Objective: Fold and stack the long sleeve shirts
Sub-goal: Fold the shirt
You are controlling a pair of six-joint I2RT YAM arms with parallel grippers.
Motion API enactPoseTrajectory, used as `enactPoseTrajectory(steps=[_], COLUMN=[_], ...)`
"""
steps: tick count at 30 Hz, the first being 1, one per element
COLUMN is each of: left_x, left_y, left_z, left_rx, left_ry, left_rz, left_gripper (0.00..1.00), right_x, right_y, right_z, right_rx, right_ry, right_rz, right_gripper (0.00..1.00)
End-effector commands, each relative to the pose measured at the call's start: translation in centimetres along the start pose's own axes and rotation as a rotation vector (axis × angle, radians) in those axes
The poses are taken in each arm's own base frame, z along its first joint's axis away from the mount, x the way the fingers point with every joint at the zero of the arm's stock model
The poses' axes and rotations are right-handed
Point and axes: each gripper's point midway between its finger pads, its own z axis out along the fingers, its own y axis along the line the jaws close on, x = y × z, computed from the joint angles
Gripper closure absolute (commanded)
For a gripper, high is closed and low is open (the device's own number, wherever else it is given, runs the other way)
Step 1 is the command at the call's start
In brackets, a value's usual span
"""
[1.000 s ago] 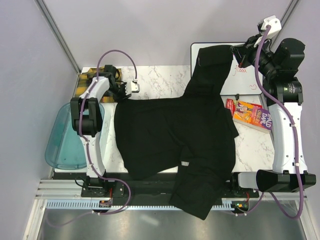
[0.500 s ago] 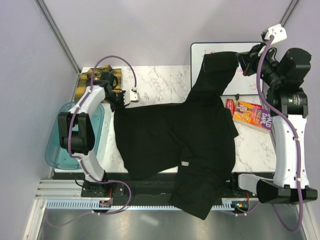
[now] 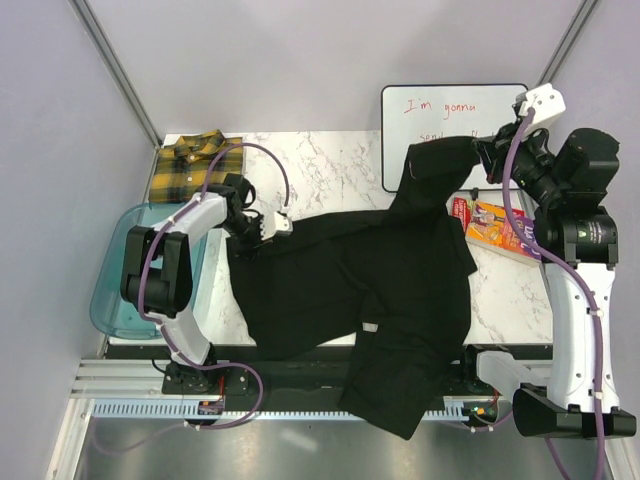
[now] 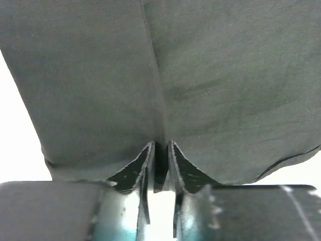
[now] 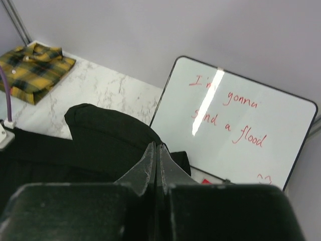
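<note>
The black shirt (image 3: 370,270) lies spread over the marble table, its lower part hanging over the near edge. My left gripper (image 3: 247,238) is slightly open at the shirt's left edge, the cloth between its fingers (image 4: 161,150). My right gripper (image 3: 483,155) is shut on the black sleeve (image 5: 110,138) and holds it raised near the whiteboard. The folded yellow-and-black plaid shirt (image 3: 195,160) lies at the back left corner; it also shows in the right wrist view (image 5: 32,68).
A whiteboard (image 3: 450,120) with red writing lies at the back right. A colourful book (image 3: 500,230) lies right of the black shirt. A translucent blue tub (image 3: 125,280) sits at the left table edge.
My left gripper has drawn the shirt's left edge toward the near side, my arm now hiding less of the plaid shirt. My right gripper has brought the raised sleeve down and toward the near side, uncovering part of the whiteboard's writing.
</note>
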Motion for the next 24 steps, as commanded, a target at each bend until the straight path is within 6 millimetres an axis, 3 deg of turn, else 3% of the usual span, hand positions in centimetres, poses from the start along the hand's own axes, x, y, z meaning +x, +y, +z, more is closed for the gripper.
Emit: enactPoseTrajectory(steps=[1, 9, 10, 12, 15, 16, 20, 24], left_x=[-1.2, -5.2, -5.4, -6.0, -6.7, -6.9, -7.0, -5.4], left_y=[1.2, 1.1, 1.0, 0.6, 0.2, 0.1, -0.2, -0.6], left_z=[-2.0, -5.5, -5.6, -6.0, -6.4, -6.6, -5.9, -3.6], left_rx=[-0.087, -0.119, -0.118, -0.111, -0.113, -0.118, -0.100, -0.076], left_ry=[-0.042, -0.202, -0.212, -0.247, -0.286, -0.297, -0.316, -0.264], left_rz=[-0.032, -0.061, -0.061, -0.070, -0.074, -0.076, -0.119, -0.252], left_gripper=[0.70, 0.59, 0.58, 0.46, 0.43, 0.21, 0.23, 0.34], right_x=[2.7, 4.2, 4.9, 5.7, 8.5, 9.1, 11.2, 13.6], right_y=[0.8, 3.4, 3.5, 4.1, 4.5, 4.5, 4.0, 4.0], right_z=[-0.4, 0.6, 0.9, 1.2, 1.7, 1.9, 3.3, 4.7], right_rx=[-0.044, -0.232, -0.249, -0.292, -0.317, -0.316, -0.302, -0.313], right_ry=[0.070, 0.085, 0.099, 0.114, 0.169, 0.180, 0.221, 0.266], right_rz=[-0.034, -0.031, -0.021, -0.008, -0.003, -0.014, -0.015, -0.002], right_gripper=[1.00, 1.00, 1.00, 1.00, 1.00, 1.00, 1.00, 1.00])
